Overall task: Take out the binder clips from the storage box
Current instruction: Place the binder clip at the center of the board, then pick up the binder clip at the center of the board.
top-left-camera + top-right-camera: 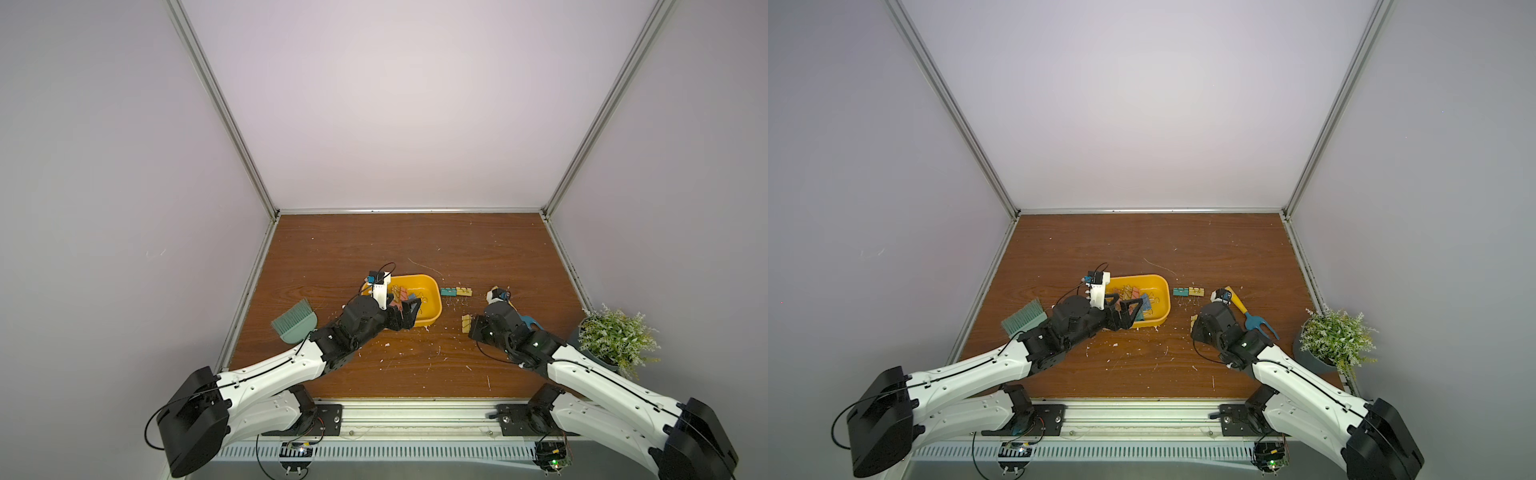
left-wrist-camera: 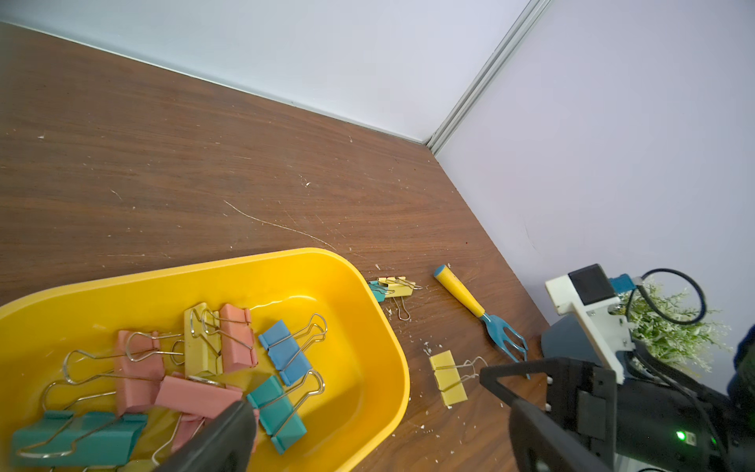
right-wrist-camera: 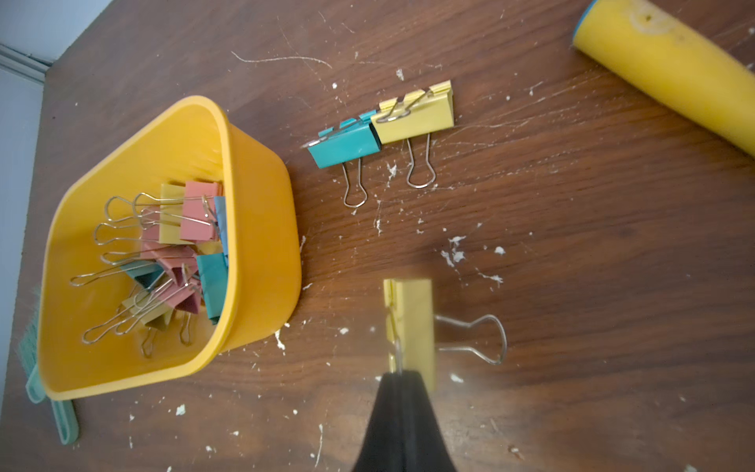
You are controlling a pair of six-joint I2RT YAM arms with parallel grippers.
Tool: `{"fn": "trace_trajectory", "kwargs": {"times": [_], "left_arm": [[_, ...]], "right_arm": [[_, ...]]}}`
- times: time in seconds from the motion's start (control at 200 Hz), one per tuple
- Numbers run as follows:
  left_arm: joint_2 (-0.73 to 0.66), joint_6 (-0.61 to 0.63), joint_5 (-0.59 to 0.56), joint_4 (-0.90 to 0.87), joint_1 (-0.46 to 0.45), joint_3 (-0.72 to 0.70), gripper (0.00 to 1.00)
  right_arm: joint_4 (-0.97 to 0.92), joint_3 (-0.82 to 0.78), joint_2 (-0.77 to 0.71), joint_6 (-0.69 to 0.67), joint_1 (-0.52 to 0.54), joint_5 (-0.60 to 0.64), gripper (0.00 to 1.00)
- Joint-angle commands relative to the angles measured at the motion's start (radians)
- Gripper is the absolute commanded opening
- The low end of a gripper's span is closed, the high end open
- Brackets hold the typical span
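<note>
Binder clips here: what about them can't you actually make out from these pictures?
Count in the storage box: the binder clips overlap; in the left wrist view a finger of the left gripper and the picture's edge cut the pile.
Right wrist view: the box wall hides the pile's side.
Both top views: clips too small; the right arm covers part of the yellow clip in the right gripper.

Soft, even overhead light, shadows faint. Glare streaks the storage box floor; over it, a finger of my left gripper blurs out of focus.
</note>
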Motion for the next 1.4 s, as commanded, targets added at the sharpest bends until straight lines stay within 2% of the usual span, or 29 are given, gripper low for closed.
{"fn": "trace_trajectory", "kwargs": {"times": [0.0,0.21,0.35,0.425,0.495,0.55,0.615,0.746,0.896,1.061,1.161,1.231,1.281,1.396], "left_arm": [[0.006,-0.002,0.01,0.031,-0.012,-0.007,1.0],[0.018,0.009,0.003,0.03,-0.012,-0.011,1.0],[0.033,0.037,0.003,0.012,-0.012,0.002,1.0],[0.038,0.049,0.004,0.003,-0.011,0.011,1.0],[0.042,0.059,0.008,0.002,-0.01,0.018,1.0],[0.045,0.066,0.014,-0.001,-0.01,0.024,1.0],[0.049,0.074,0.024,-0.004,-0.01,0.031,1.0],[0.057,0.085,0.044,-0.006,-0.012,0.038,1.0],[0.07,0.086,0.051,-0.004,-0.011,0.04,1.0],[0.091,0.071,0.045,-0.015,-0.01,0.048,1.0],[0.092,0.073,0.047,-0.021,-0.01,0.054,1.0],[0.09,0.074,0.045,-0.018,-0.01,0.055,1.0],[0.089,0.074,0.044,-0.018,-0.011,0.056,1.0],[0.086,0.07,0.045,-0.014,-0.01,0.056,1.0]], "right_arm": [[0.073,0.012,0.023,0.025,-0.001,0.0,0.0],[-0.002,0.025,0.083,-0.071,-0.001,-0.181,0.02],[-0.089,0.053,0.082,-0.205,-0.002,-0.358,0.23],[-0.202,0.104,0.076,-0.239,-0.003,-0.268,0.31],[-0.227,0.122,0.063,-0.261,-0.012,-0.195,0.38],[-0.215,0.128,0.063,-0.29,-0.038,-0.213,0.47],[-0.187,0.134,0.079,-0.326,-0.09,-0.287,0.48],[-0.073,0.1,0.116,-0.337,-0.167,-0.474,0.44],[-0.019,0.085,0.164,-0.326,-0.186,-0.521,0.34],[-0.036,0.093,0.243,-0.351,-0.193,-0.514,0.2],[-0.037,0.092,0.26,-0.359,-0.196,-0.523,0.16],[-0.034,0.085,0.251,-0.352,-0.195,-0.523,0.04],[-0.037,0.081,0.232,-0.339,-0.197,-0.506,0.0],[-0.05,0.086,0.14,-0.286,-0.212,-0.396,0.0]]}}
